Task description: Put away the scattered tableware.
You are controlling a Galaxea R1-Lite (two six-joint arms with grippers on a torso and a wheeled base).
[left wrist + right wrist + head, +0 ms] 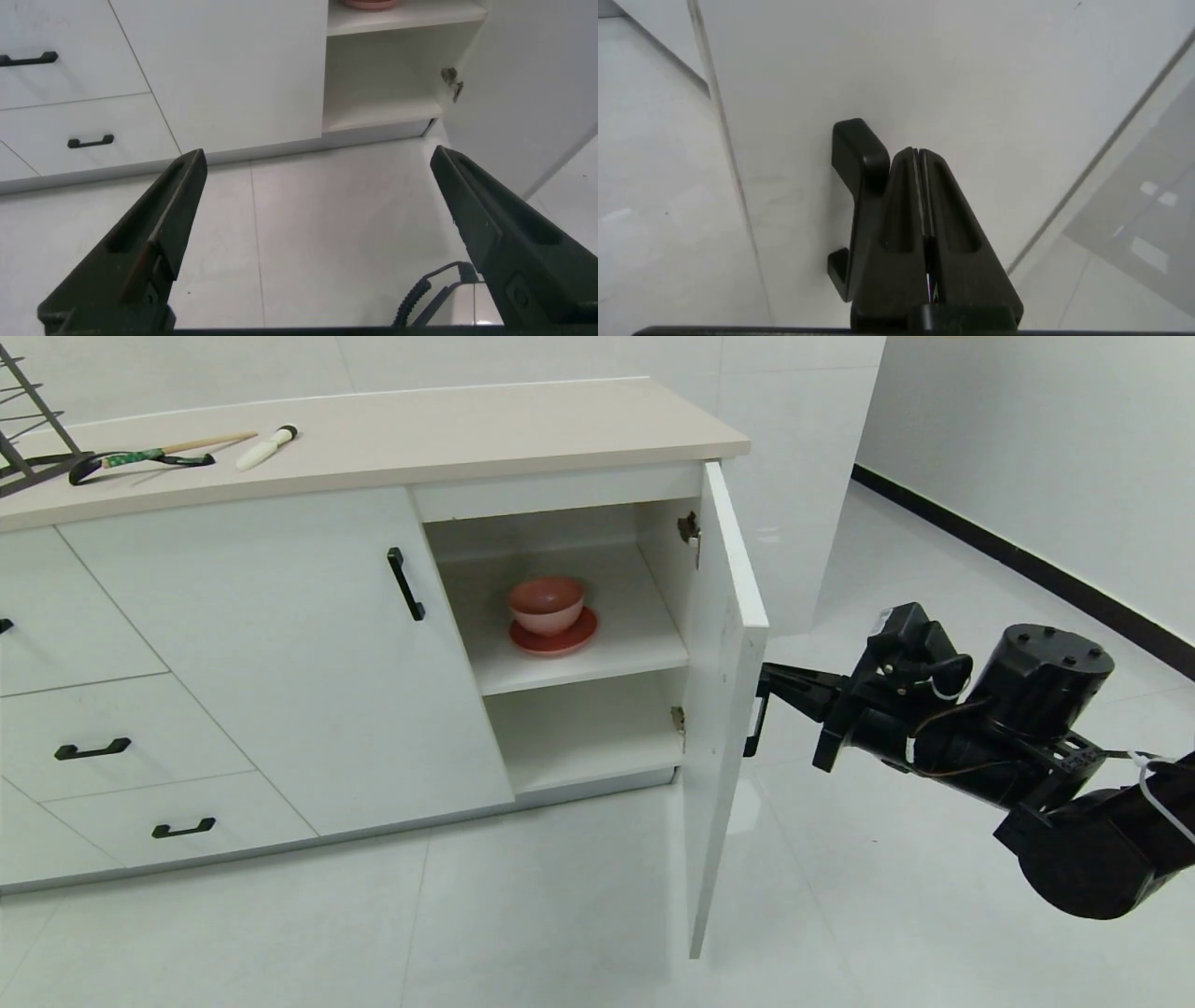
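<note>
**Right tool** point(773, 689), one. Its fingers are pressed together with nothing between them. The tip lies against the door handle point(852, 177) on the outer face of the open cabinet door point(724, 709). I judge it is set there to swing the door. I cannot tell whether it hooks behind the handle or only touches it.

**Left tool** point(316, 157), one. Its fingers are spread wide and carry nothing. It hangs low over the floor, facing the cabinet front. I read it as idle, free for the next pick.

**Bowl** point(546, 602), one, pink and upright. It sits on the plate point(553, 639), one, red. Both rest on the upper shelf point(635, 644) of the open compartment, which has two shelves. I judge they are stacked to save room, and this part of the task looks done.

**Desk** point(467, 425), one. It carries two loose utensils lying just beside each other:
- a wooden-handled utensil point(159, 453)
- a white-handled utensil point(264, 446)

A wire rack point(28, 429), one, stands near them. I take these two to be the tableware not yet put away.
</note>
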